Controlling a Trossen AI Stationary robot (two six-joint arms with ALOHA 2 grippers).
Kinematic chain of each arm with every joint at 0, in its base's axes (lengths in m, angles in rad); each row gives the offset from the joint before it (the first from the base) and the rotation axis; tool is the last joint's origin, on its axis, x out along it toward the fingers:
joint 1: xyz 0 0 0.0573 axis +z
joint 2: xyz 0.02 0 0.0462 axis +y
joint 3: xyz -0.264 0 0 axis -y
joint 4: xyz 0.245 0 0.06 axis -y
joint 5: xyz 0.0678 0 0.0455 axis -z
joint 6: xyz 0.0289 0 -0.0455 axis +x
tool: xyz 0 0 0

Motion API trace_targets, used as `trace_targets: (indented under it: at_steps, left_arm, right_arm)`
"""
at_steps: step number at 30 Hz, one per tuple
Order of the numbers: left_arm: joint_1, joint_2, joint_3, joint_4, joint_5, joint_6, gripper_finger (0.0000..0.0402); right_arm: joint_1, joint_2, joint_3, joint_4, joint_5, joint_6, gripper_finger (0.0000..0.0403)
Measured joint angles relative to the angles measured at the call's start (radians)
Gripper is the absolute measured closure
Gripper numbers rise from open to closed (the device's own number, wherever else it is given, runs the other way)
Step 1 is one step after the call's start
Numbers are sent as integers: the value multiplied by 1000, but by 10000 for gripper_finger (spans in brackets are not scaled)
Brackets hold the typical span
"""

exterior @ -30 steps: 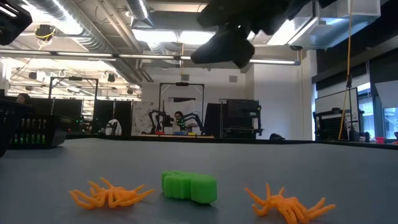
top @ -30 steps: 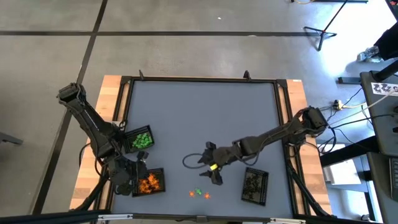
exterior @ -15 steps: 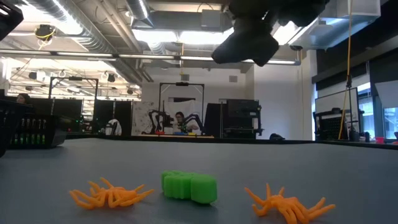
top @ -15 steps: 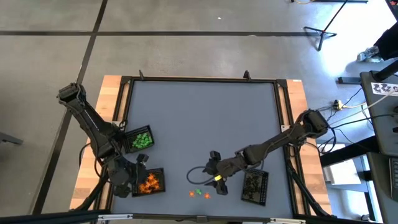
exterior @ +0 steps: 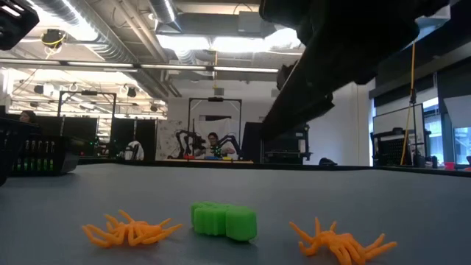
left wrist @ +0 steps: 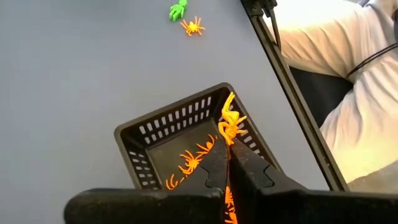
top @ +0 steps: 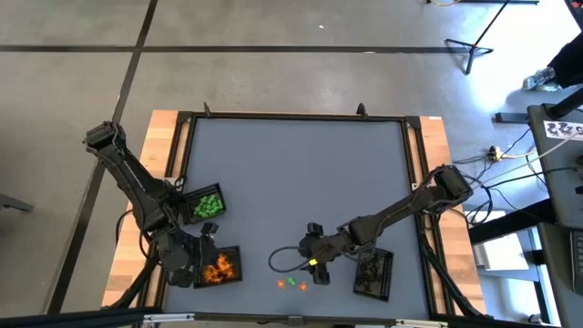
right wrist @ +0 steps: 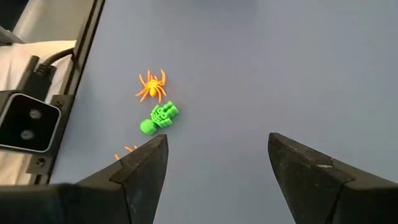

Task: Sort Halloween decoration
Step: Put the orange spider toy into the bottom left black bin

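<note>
Three loose trinkets lie near the table's near edge: a green one (top: 290, 281) (right wrist: 158, 118) (exterior: 224, 221) between two orange spiders (right wrist: 152, 86) (exterior: 129, 230) (exterior: 338, 241). My right gripper (top: 308, 257) (right wrist: 217, 146) hangs open just above and to the far side of them, with nothing between its fingers. At the near left, my left gripper (top: 206, 251) (left wrist: 227, 142) is shut on another orange spider (left wrist: 229, 123) above a black tray (left wrist: 143, 134) that holds orange spiders. My left gripper pinches the orange spider (left wrist: 227, 127) between its two fingertips. Most of the spider sticks out past the tips. The fingers slant downward over the tray, and the spider is lifted clear above the tray's rim.
A black tray with green trinkets (top: 205, 203) stands behind the orange one (top: 235, 273). A third black tray with dark trinkets (top: 373, 273) sits at the near right, beside my right arm. A camera box (right wrist: 25, 127) and the table frame lie close to the loose trinkets.
My right gripper has come down and moved toward the table's near edge, closer to the loose trinkets, staying open. In the low view its arm now fills more of the upper right.
</note>
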Motion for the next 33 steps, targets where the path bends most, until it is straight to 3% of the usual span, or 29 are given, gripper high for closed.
trace_targets:
  at_steps: [9, 17, 27, 33]
  left_arm:
    - [0, 0, 0, -1, -10, 4, 401]
    - [0, 0, 0, -6, 4, -106, 398]
    - [0, 0, 0, -22, 26, -106, 327]
    - [0, 0, 0, -21, 26, -100, 317]
  right_arm:
    - [0, 11, 0, 4, 0, 21, 128]
    - [0, 11, 0, 4, 0, 22, 128]
    - [0, 11, 0, 4, -26, 46, 128]
    - [24, 11, 0, 3, -55, 41, 128]
